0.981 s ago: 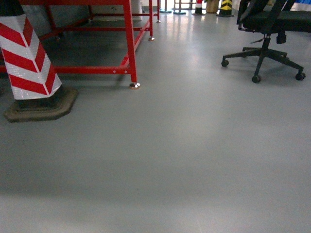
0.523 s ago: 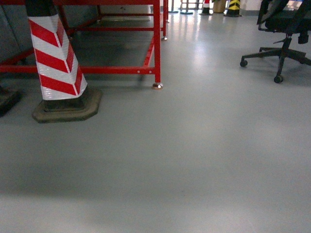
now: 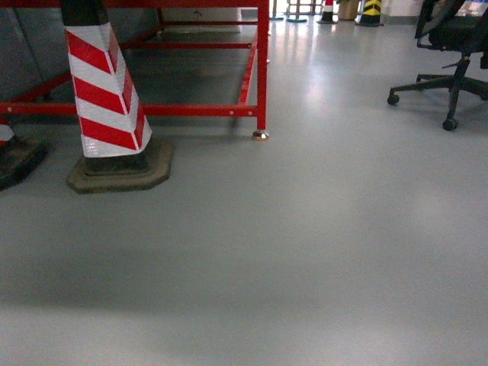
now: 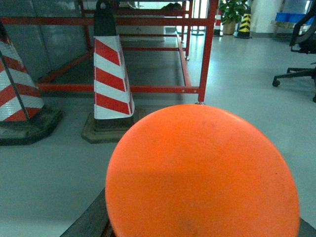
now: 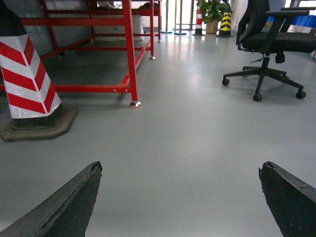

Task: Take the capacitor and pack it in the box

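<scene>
Head view finds only bare grey floor (image 3: 290, 252): the capacitor is most likely the orange disc at the left gripper, no pink box in any view, so how the box looks can't be told.

The box doesn't show up, which suggests the robot is in transit, not yet at a packing spot. Right wrist view: the right gripper (image 5: 180, 197) is spread wide, its two dark fingers (image 5: 66, 205) at the lower corners of the view with nothing but floor between them, a ready-to-travel hold by the look of it. Left wrist view: an orange disc (image 4: 202, 173) fills the lower half and hides most of the left gripper, so I cannot tell how it stands. Farther out, a red-and-white striped cone (image 3: 107, 95) on its dark base stands beside the red steel frame (image 3: 261, 69), a second cone (image 4: 17, 101) stands left of it, and a black office chair (image 3: 457, 46) is well apart at the far right.
</scene>
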Tool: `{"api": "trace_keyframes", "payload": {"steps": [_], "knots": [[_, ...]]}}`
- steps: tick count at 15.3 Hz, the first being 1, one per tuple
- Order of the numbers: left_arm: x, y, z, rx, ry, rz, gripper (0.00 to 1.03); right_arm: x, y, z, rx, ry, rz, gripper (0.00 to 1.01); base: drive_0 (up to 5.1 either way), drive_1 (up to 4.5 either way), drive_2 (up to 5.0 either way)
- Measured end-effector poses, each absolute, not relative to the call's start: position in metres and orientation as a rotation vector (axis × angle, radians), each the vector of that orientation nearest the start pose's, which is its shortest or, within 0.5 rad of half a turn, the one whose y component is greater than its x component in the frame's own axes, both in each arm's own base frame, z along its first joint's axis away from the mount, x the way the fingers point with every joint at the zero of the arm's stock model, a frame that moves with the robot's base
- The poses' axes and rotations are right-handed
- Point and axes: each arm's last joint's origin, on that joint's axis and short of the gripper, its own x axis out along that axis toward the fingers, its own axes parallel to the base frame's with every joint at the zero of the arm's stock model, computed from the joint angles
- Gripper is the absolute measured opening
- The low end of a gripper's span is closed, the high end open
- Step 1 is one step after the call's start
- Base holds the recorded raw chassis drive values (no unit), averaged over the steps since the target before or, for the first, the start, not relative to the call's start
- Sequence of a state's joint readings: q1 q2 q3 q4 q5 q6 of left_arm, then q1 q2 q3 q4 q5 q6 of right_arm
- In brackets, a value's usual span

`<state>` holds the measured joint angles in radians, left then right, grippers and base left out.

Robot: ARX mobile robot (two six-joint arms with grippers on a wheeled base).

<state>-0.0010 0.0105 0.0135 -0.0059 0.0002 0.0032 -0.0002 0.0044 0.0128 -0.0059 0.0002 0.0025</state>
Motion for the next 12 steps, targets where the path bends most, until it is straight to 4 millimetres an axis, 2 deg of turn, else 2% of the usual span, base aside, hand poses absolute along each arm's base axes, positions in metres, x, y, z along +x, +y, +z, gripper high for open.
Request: {"api": "trace_keyframes", "payload": {"steps": [12], "knots": [[0.0975,-0.0001,0.1665,0.003,0.005,-0.001,0.44,0.0972,0.0,0.1671,0.002,-0.004,-0.001,0.98,-5.0,2.41,2.4]]}}
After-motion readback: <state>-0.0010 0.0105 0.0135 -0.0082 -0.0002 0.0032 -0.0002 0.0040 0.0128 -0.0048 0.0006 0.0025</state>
